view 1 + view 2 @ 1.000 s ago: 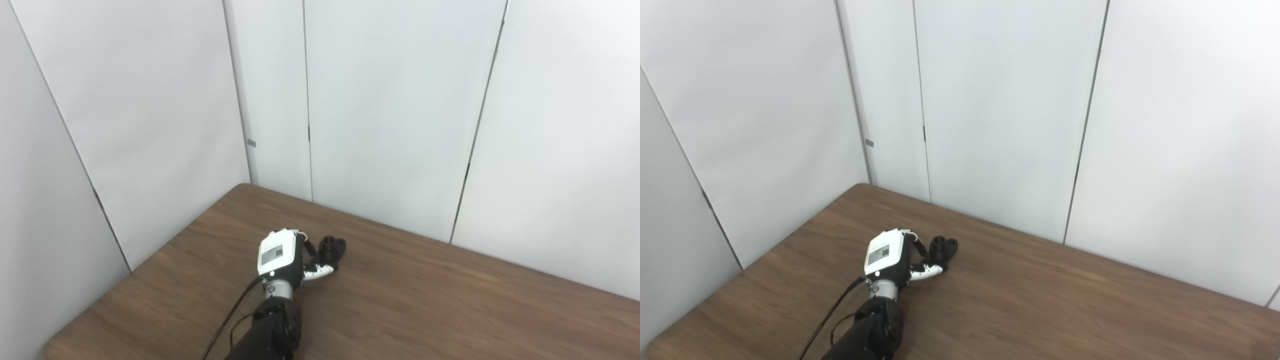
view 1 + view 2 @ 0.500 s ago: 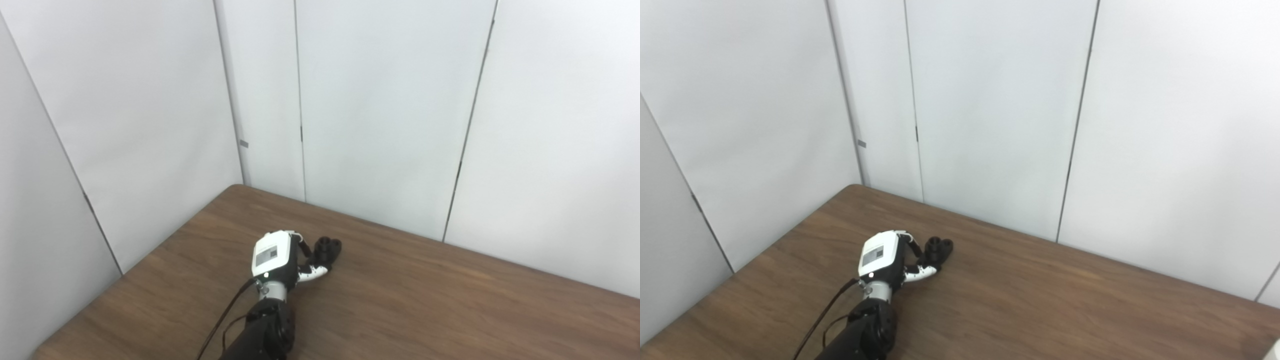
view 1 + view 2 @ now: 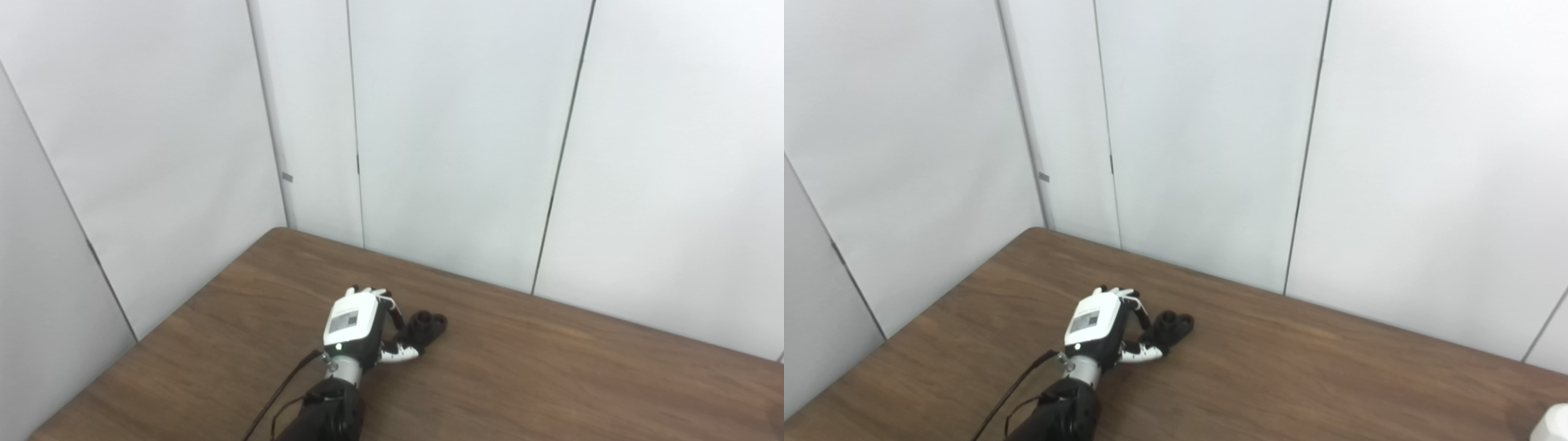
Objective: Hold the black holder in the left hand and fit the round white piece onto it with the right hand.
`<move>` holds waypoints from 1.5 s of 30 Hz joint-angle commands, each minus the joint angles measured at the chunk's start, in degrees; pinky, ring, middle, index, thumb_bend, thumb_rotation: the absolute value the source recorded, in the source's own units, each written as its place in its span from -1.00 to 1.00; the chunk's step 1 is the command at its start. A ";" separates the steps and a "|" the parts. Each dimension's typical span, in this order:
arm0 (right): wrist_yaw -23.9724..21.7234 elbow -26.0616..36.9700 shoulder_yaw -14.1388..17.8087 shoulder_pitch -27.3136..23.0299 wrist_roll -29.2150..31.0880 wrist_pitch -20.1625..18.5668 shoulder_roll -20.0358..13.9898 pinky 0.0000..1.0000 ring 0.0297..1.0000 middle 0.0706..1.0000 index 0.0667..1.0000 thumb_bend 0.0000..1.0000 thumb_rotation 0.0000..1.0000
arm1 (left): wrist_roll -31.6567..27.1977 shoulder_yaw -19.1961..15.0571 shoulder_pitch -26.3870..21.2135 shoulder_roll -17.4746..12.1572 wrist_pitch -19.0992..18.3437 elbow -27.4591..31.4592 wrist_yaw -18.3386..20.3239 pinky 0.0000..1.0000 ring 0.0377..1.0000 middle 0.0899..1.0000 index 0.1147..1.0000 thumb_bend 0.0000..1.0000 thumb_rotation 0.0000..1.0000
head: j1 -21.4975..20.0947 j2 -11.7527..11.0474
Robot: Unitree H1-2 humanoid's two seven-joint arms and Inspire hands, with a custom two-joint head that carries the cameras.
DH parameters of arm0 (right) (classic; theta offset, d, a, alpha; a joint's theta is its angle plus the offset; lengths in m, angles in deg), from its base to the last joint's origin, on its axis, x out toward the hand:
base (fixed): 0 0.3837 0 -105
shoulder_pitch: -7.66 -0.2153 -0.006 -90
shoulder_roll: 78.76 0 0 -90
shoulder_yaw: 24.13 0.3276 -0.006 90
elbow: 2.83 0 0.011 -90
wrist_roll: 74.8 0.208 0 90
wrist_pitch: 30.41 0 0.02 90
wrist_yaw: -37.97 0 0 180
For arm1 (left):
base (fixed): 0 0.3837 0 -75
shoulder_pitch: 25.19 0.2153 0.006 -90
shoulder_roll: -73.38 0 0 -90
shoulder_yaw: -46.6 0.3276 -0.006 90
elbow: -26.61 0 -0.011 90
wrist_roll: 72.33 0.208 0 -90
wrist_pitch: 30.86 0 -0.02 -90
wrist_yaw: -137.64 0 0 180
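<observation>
My left hand (image 3: 355, 321) reaches in from the bottom edge over the left part of the brown table (image 3: 551, 380). Its index finger and thumb curl around the near end of the black holder (image 3: 427, 326), a small dark piece with two round sockets on top, also seen as the black holder (image 3: 1171, 324) in the right eye view. The holder sits low, at or just above the tabletop. A white object (image 3: 1551, 422), cut off by the frame's bottom right corner, stands on the table far to the right. My right hand is out of both views.
White wall panels (image 3: 465, 141) close in the table at the back and on the left. The table's far left corner (image 3: 277, 230) lies just behind my left hand.
The camera has swung to the right. Measured against the table's corner, my left hand and the black holder have moved together to the right and slightly nearer.
</observation>
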 commanded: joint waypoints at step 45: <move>3.51 10.96 -7.62 2.95 -7.21 -9.46 2.28 0.62 0.92 1.00 0.98 0.01 0.62 | -4.98 7.82 8.00 -2.18 29.05 14.42 23.39 1.00 0.87 0.72 -0.17 0.03 -0.90 | -22.89 10.44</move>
